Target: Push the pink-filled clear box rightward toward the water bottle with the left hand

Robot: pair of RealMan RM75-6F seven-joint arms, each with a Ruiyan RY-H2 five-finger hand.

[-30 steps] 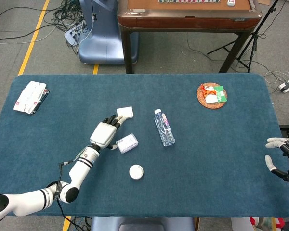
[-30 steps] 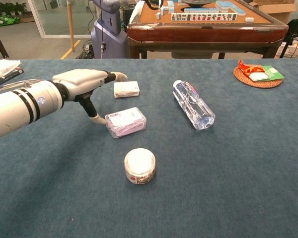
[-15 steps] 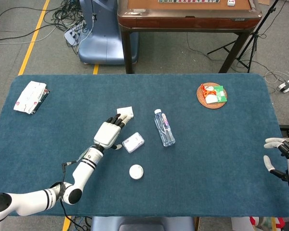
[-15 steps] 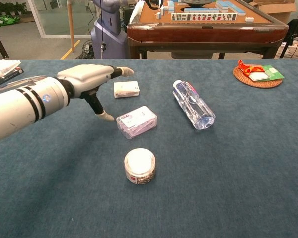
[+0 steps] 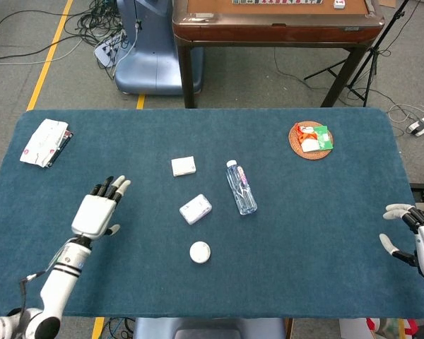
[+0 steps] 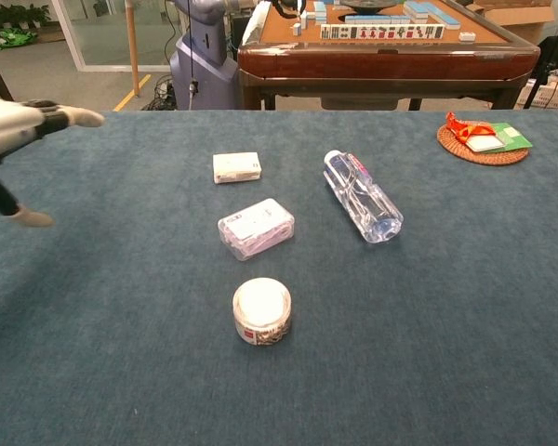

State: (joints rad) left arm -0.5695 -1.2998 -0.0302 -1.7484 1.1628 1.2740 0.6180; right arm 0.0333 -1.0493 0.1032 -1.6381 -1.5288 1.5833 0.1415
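Blue felt covers the counter (image 5: 325, 233), a wide slab with grey floor and a brown mahjong table (image 6: 381, 46) beyond its far edge.

Nearest the robot, the left robot hand (image 5: 97, 210) hovers over the felt with its fingers spread and nothing in it. The right robot hand (image 5: 417, 240) sits at the opposite near corner, likewise splayed and holding nothing.

Right of the left robot hand and slightly nearer stands a small white round jar (image 6: 261, 311). Just beyond the jar lies the pink-filled clear box (image 6: 256, 228), well apart from the left robot hand and to its right, skewed on the felt. The water bottle (image 6: 363, 196) lies on its side farther right, near the box but not touching it. A small white packet (image 6: 236, 167) rests beyond the box.

The box looks light and rigid, a thin plastic shell that should slide readily on felt yet pivot if struck off-centre. A flat push on the middle of the side facing the left robot hand seems the safest contact.

Only the head view shows the left robot hand whole, plus the packets (image 5: 45, 143) far left and the right robot hand. The chest view crops the left robot hand at its edge but shows the pink contents and the box's height.

At the far right, a woven coaster (image 5: 311, 140) holds small packets.
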